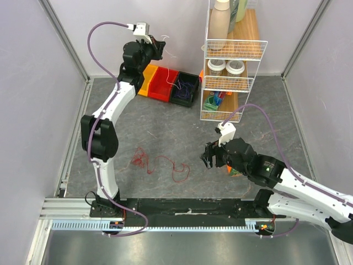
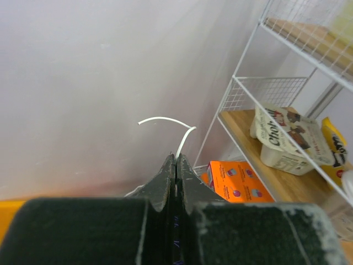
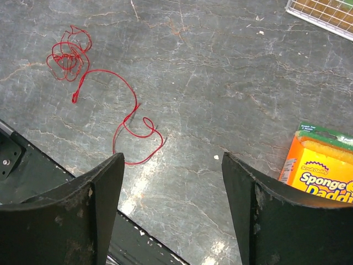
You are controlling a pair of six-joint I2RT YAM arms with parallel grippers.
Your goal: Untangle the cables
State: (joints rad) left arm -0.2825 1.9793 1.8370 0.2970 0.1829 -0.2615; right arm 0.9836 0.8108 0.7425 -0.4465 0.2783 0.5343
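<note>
The left gripper (image 2: 176, 161), jaws shut on the white cable (image 2: 165, 119) sprouting from their tips, may let that thin wire slip; the right gripper (image 3: 172, 160), jaws wide and empty, faces the red cable (image 3: 124, 124) ahead-left.

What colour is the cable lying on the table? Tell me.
Red: the cable shows best in the right wrist view.

white cable (image 2: 163, 117) lower part hangs below left gripper (image 2: 176, 164); sponge pack (image 3: 322, 168) cut by edge.
</note>
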